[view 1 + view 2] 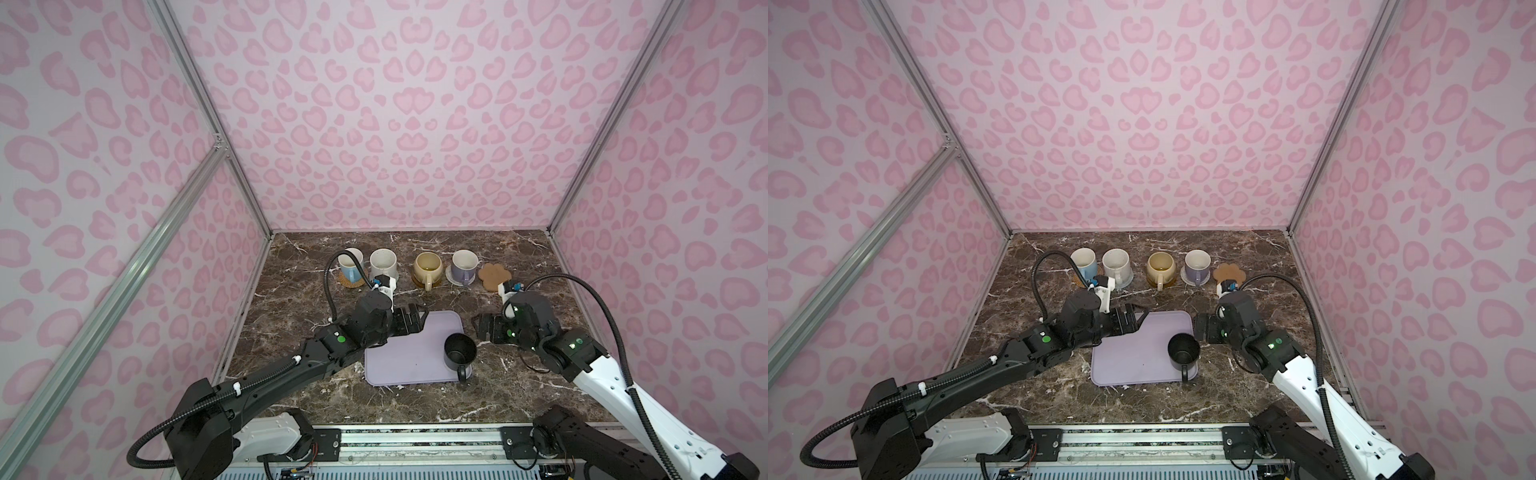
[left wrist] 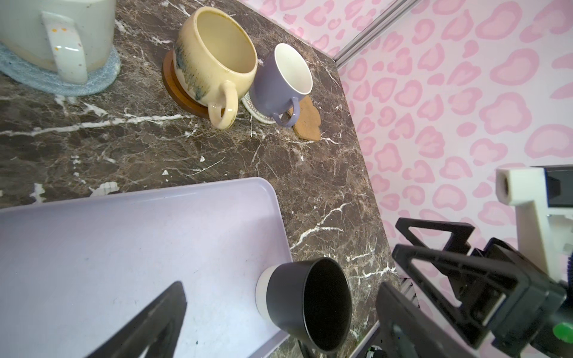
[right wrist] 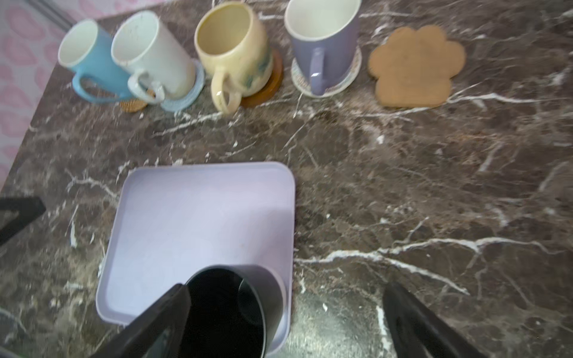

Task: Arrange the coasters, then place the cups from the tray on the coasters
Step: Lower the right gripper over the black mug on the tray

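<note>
A black cup [image 1: 459, 353] [image 3: 229, 310] stands upright on the lavender tray's [image 1: 399, 365] near right corner. Four cups sit on coasters in a back row: light blue [image 1: 351, 264], speckled white [image 1: 383, 262], pale yellow [image 1: 428, 267] and lavender [image 1: 464, 265]. The paw-shaped coaster [image 1: 494, 276] [image 3: 415, 65] at the row's right end is bare. My left gripper [image 1: 417, 318] [image 2: 280, 288] hangs open over the tray's far left corner, apart from the black cup. My right gripper [image 1: 484, 328] [image 3: 288, 286] is open just right of the black cup, holding nothing.
The dark marble table [image 1: 519, 257] is walled in pink on three sides. A metal rail [image 1: 415, 440] runs along the front edge. The two grippers face each other across the tray's far end.
</note>
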`<action>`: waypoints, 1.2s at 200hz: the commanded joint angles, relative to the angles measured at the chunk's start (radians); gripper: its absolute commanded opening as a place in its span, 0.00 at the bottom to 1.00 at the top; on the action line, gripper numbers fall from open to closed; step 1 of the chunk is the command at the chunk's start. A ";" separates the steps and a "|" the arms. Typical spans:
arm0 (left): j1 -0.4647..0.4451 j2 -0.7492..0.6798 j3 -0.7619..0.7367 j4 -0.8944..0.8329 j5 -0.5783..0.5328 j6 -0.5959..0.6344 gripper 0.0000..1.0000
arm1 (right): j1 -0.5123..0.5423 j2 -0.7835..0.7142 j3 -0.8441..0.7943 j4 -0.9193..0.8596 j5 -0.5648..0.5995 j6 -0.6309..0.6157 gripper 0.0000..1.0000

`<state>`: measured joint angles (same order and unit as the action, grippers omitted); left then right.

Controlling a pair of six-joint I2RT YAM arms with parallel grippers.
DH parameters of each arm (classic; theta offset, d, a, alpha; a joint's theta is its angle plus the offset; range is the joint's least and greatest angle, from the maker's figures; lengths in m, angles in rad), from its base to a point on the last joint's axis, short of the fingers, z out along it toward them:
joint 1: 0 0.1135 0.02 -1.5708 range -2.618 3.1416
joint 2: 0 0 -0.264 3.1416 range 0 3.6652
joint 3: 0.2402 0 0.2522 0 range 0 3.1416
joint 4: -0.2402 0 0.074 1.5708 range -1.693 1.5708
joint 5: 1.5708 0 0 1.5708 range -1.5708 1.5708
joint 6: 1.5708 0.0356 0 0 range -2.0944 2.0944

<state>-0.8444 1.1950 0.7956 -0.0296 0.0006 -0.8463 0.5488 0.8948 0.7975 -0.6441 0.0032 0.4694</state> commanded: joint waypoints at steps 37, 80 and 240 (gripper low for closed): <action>-0.060 -0.057 -0.045 -0.058 -0.063 0.020 0.97 | 0.258 0.004 -0.060 -0.078 0.231 0.126 0.99; -0.067 -0.099 -0.106 -0.059 -0.080 -0.018 0.97 | 0.408 0.010 -0.084 -0.059 0.288 0.158 0.99; -0.146 -0.068 -0.179 0.017 -0.101 -0.090 0.96 | 0.539 0.150 -0.194 0.084 0.279 0.269 0.85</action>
<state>-0.9897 1.1187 0.6201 -0.0418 -0.0860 -0.9215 1.0855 1.0210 0.6117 -0.5865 0.2459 0.7124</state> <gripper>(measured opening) 0.962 0.877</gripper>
